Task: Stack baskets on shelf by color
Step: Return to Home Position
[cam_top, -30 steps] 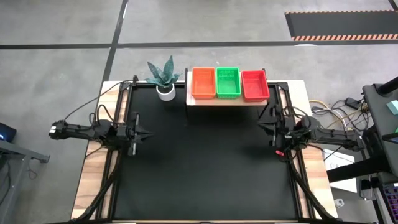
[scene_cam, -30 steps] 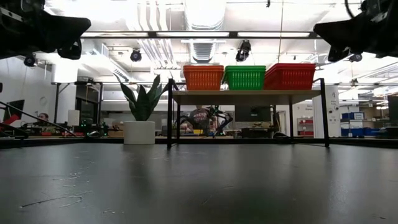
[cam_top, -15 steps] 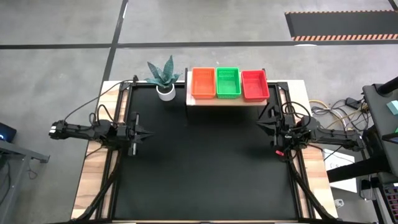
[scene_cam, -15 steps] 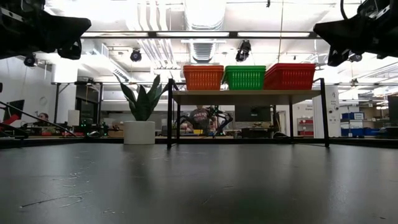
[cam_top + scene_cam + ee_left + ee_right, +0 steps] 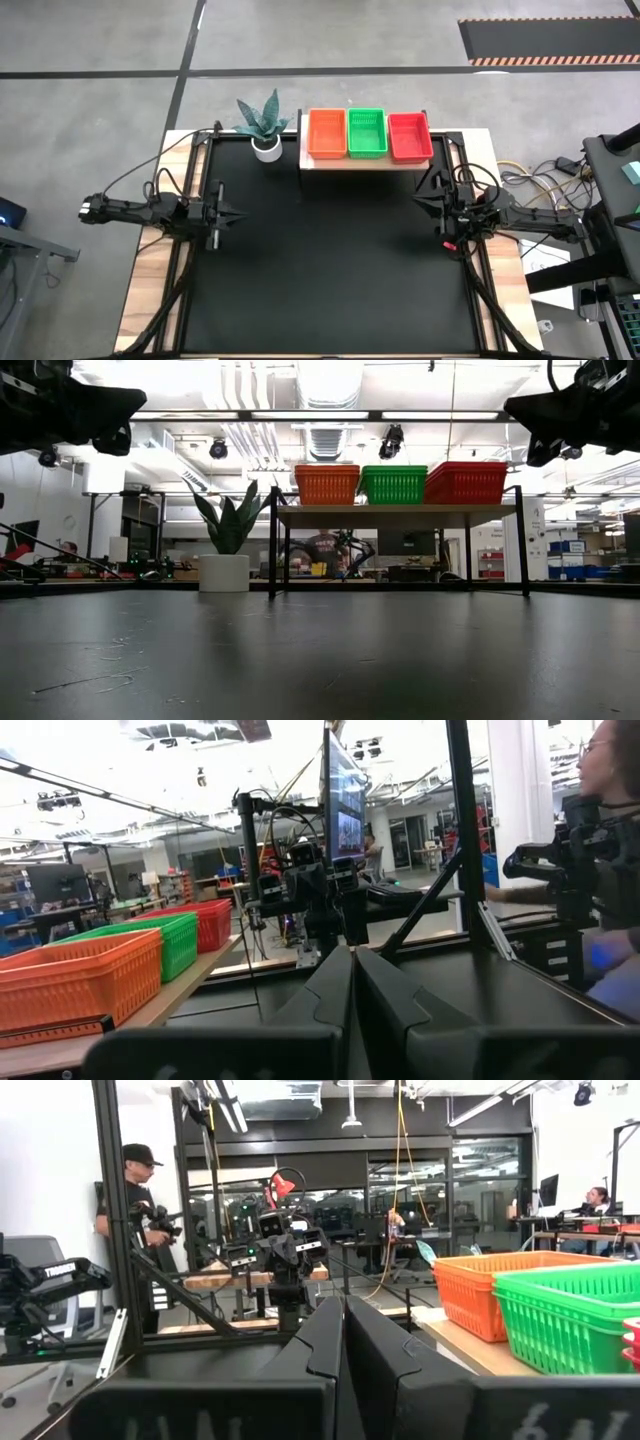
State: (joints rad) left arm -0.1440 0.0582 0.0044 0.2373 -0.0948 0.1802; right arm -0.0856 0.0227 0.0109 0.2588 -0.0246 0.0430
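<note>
Desk (image 5: 320, 290): one, black-matted, with nothing lying loose on the mat in the high view.

Left gripper (image 5: 352, 952): one, at the desk's left side, well apart from the shelf. Its fingers (image 5: 325, 995) are pressed together and hold nothing.

Potted plant (image 5: 263, 125): one, in a white pot at the far edge, just beside the shelf's left end.

Shelf (image 5: 360, 164): one pale board on black legs, at the far middle of the desk.

Baskets: three stacks side by side on the shelf, each of a single colour.
- Orange stack (image 5: 327, 133): one, at the left end.
- Green stack (image 5: 367, 133): one, in the middle, touching or nearly touching both neighbours.
- Red stack (image 5: 410, 136): one, at the right end.

How many baskets make up each stack cannot be counted, as the layers do not separate in any view.

Right gripper (image 5: 343, 1302): one, at the desk's right side, near the shelf's right leg but clear of it. Its fingers (image 5: 320, 1342) are closed and empty.

Step in hand, as judged: sorting looks complete and both arms look close to rest. To finish well, draw each arm back along its own side, keep the right arm away from the shelf leg and the red stack, and keep both pairs of fingers closed.
</note>
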